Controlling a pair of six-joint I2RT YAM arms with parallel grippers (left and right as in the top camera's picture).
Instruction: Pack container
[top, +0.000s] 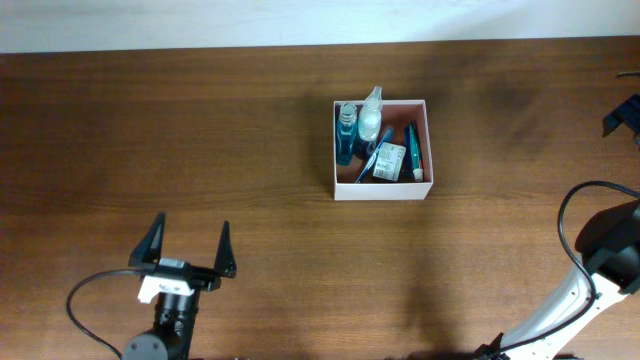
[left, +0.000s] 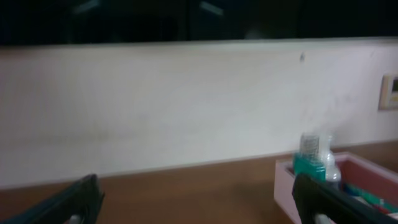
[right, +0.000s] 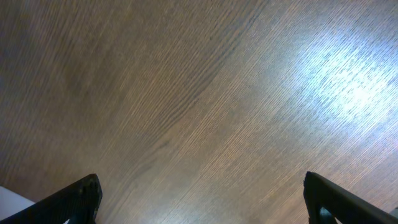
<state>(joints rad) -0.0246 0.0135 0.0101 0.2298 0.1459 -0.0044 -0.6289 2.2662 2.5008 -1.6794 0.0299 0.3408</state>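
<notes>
1. Overhead view, and the left tool (top: 192, 225) sits low at the near-left of the bench (top: 200, 120). Its arm comes up from the bottom edge and its two black fingers point away towards the far side. They are spread wide with nothing between them. The container (top: 382, 191) stands well apart, up past the middle of the bench. It is packed with a blue bottle (top: 345, 135), a clear bottle (top: 370, 118), a small packet (top: 388, 162) and a green tube (top: 413, 150). The right arm (top: 590, 280) leans in at the lower right corner, and I cannot make out its tool from up here.

2. Left wrist view looks level across the bench to a pale wall (left: 186, 106), which the overhead view barely shows. The fingers poke up at both lower corners, far apart and gripping nothing. The container's wall peeks in at the right, with a bottle standing above its rim.

3. Right wrist view looks straight down on bare wood grain with a bright glare patch. The right tool (right: 199, 186) is spread wide, one fingertip in each lower corner, and holds nothing. A corner of the container shows at the lower left of this view.
</notes>
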